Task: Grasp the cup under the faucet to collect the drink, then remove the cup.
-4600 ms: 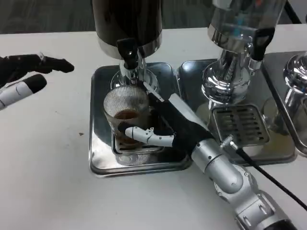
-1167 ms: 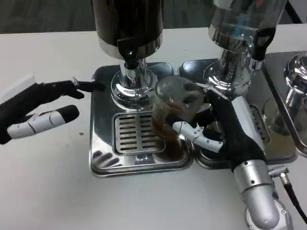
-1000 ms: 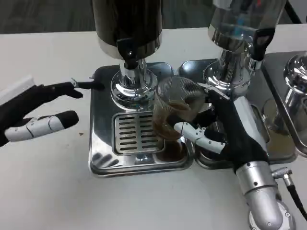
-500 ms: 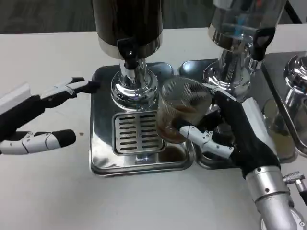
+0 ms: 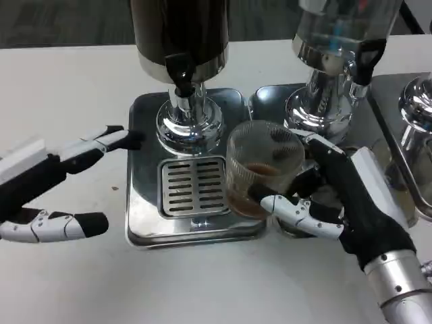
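- Right hand (image 5: 337, 202) grips the cup (image 5: 260, 177), part-filled with brown drink, lifted to the right of the faucet (image 5: 180, 71) above the tray (image 5: 145, 223) edge.
- Left hand (image 5: 47, 185), fingers apart, holds nothing.
- Step: removal. Next: carry the cup level to bare table and set it down.

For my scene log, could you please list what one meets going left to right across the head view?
Left hand → slotted drip grate → glass cup with brown drink → right hand.
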